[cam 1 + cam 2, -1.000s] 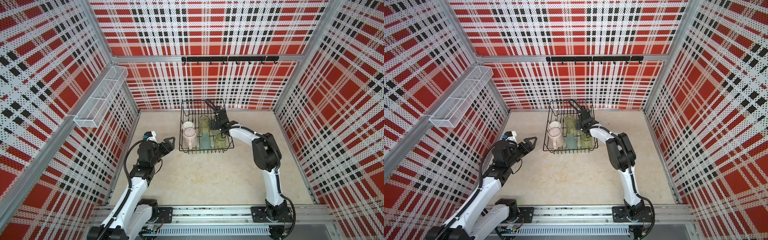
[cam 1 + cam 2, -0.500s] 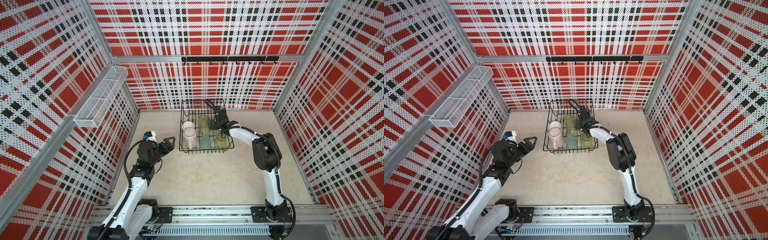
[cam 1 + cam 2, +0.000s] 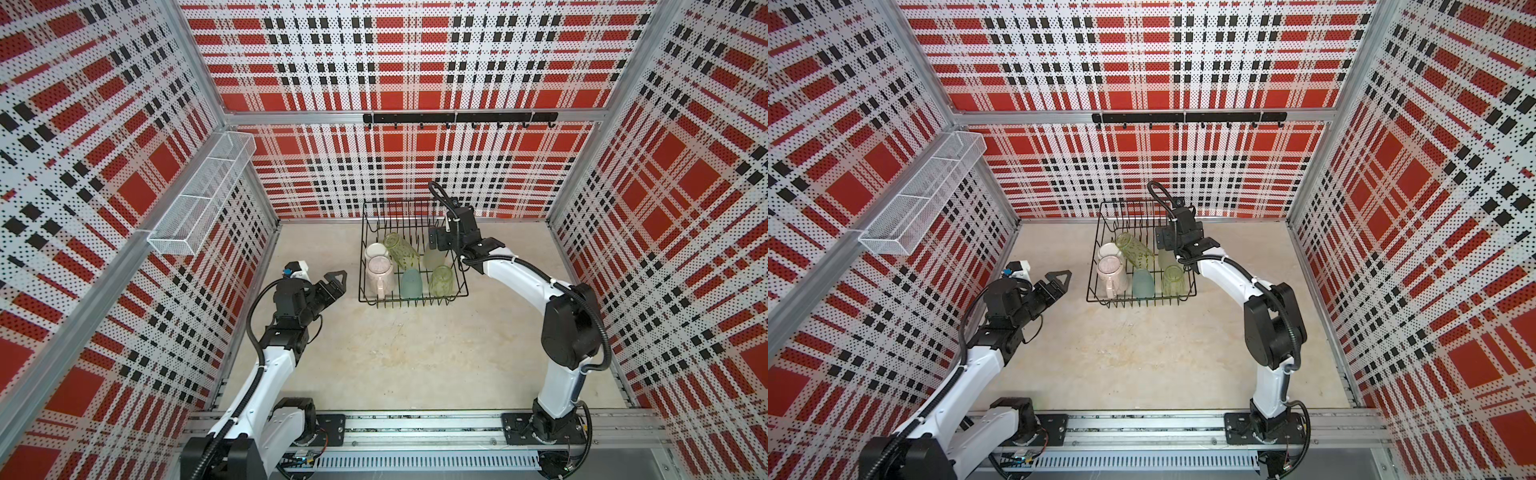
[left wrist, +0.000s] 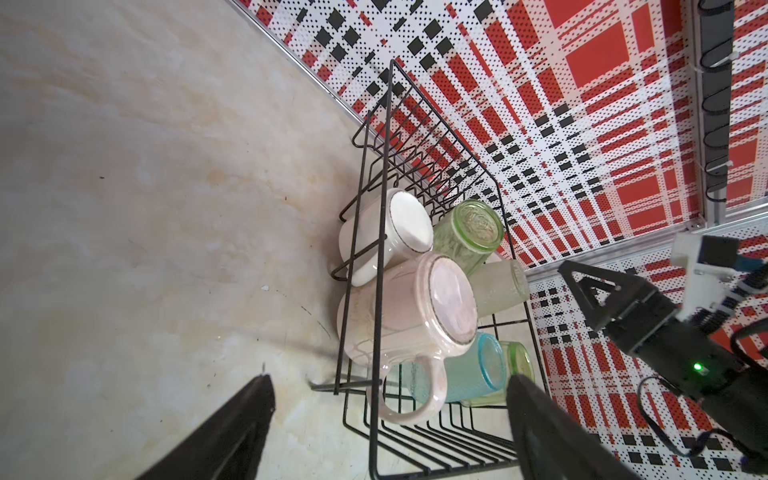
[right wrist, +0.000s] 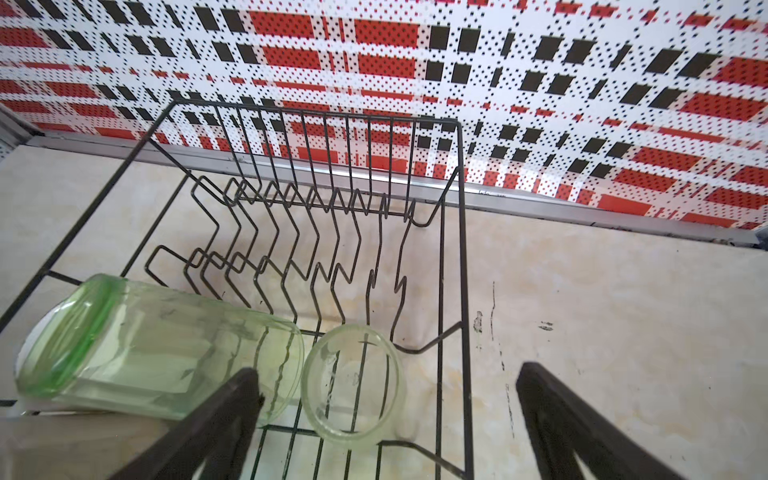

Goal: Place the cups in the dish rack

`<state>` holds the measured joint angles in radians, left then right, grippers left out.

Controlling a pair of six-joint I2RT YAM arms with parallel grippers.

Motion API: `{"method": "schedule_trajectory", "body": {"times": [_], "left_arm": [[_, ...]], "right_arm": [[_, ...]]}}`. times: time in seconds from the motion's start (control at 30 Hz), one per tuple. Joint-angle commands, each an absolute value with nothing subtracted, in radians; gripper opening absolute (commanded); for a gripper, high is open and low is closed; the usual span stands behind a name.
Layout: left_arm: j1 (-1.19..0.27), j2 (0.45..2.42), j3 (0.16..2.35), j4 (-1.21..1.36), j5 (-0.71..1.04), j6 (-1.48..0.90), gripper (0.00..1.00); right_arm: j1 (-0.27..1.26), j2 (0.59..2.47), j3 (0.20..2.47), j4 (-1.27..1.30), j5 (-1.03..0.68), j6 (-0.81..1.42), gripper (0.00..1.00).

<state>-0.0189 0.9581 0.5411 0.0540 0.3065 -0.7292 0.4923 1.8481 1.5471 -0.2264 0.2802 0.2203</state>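
The black wire dish rack (image 3: pixel 415 297) stands at the back of the table and holds several cups. A white mug (image 3: pixel 375 251) and a pink mug (image 3: pixel 379 272) sit bottom-up on its left side. Beside them a green tumbler (image 3: pixel 401 250) lies tilted. A teal tumbler (image 3: pixel 411 282) and another green one (image 3: pixel 441 280) stand along the front. My right gripper (image 5: pixel 388 372) hangs open over the rack's right side, its fingers apart from the frosted tumbler (image 5: pixel 353 386) below. My left gripper (image 4: pixel 386 384) is open and empty, left of the rack (image 4: pixel 376 415).
A long white mesh basket (image 3: pixel 199 199) hangs on the left wall. A black hook rail (image 3: pixel 457 118) runs along the back wall. Plaid walls close three sides, and the arms' base rail (image 3: pixel 415 424) runs along the front edge.
The left arm keeps its place; the right gripper has risen. The right gripper's jaws stand slightly wider over the frosted tumbler than before.
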Motion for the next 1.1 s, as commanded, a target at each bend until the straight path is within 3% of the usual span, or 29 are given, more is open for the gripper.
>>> {"method": "schedule_trajectory", "body": {"times": [0.0, 0.07, 0.17, 0.5, 0.8, 1.07], "left_arm": [[-0.008, 0.957, 0.58, 0.065, 0.302, -0.713, 0.91], [-0.002, 0.96, 0.584, 0.06, 0.298, -0.71, 0.91], [0.014, 0.964, 0.584, 0.058, 0.3, -0.712, 0.91], [0.09, 0.956, 0.558, 0.057, 0.35, -0.707, 0.91], [0.104, 0.954, 0.522, 0.086, 0.383, -0.715, 0.91], [0.108, 0.956, 0.516, 0.089, 0.393, -0.713, 0.91]], "right_arm": [[0.486, 1.828, 1.556, -0.246, 0.186, 0.179, 1.0], [0.495, 1.844, 1.597, -0.279, 0.057, 0.182, 1.0], [0.543, 1.906, 1.685, -0.331, 0.002, 0.214, 1.0], [0.684, 2.189, 2.04, -0.494, 0.226, 0.21, 1.0], [0.693, 2.293, 2.143, -0.535, 0.172, 0.217, 1.0], [0.692, 2.367, 2.232, -0.599, 0.326, 0.244, 1.0]]}}
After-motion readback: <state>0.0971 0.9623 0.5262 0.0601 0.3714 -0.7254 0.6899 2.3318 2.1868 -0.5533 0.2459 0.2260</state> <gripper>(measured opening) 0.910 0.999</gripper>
